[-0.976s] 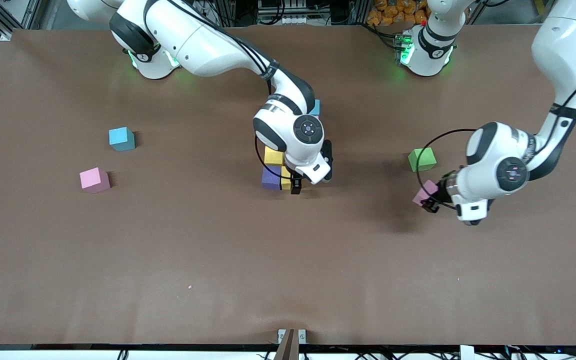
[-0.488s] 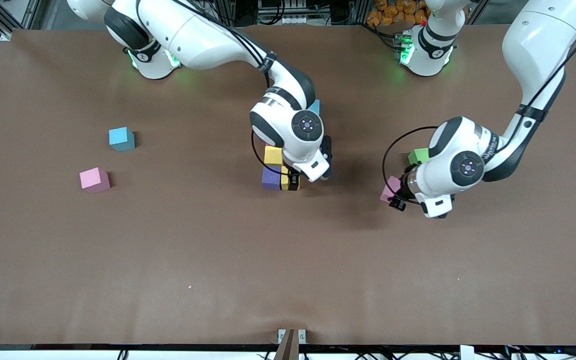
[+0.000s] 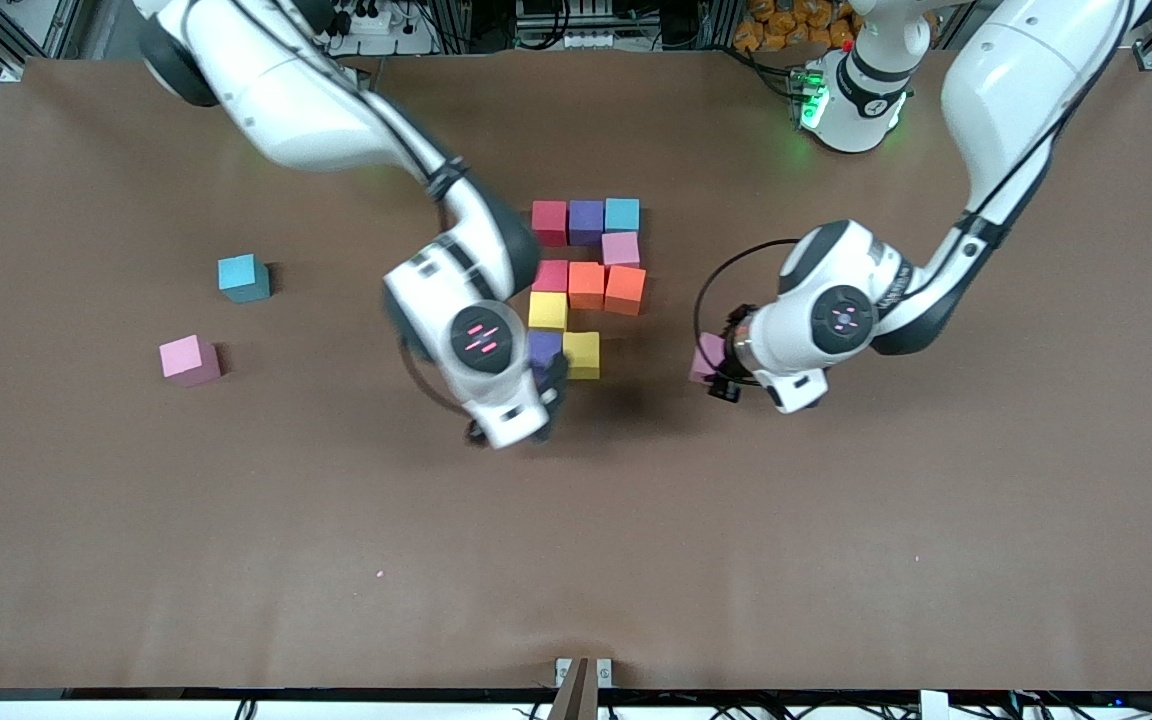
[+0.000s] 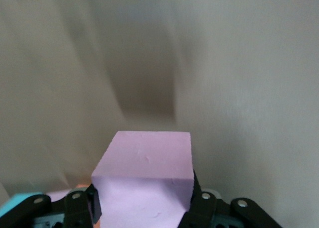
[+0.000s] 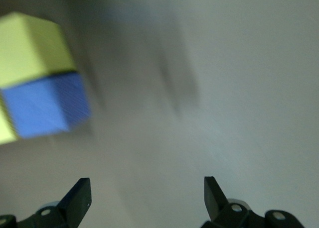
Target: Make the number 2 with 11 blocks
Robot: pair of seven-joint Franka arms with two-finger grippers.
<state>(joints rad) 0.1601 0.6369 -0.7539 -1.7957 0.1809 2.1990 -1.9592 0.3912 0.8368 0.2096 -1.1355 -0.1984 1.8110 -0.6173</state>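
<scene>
The right arm has swung away from the number 2 [image 3: 586,285], uncovering its blocks, and the left arm has carried its pink block [image 3: 706,357] in from the left arm's end of the surface [image 3: 836,560] toward the digit. The right gripper [image 5: 144,198] now hangs with its fingers spread wide and empty, over the bare surface just beside the purple block [image 3: 542,346] and yellow block [image 3: 581,354] of the digit's nearest row. The left gripper [image 4: 144,208] has its fingers clamped on the pink block, held in the air beside the digit. In the digit, ten cubes touch one another. A light blue block [image 3: 243,277] and another pink block [image 3: 189,359] sit loose, well apart, toward the right arm's end.
</scene>
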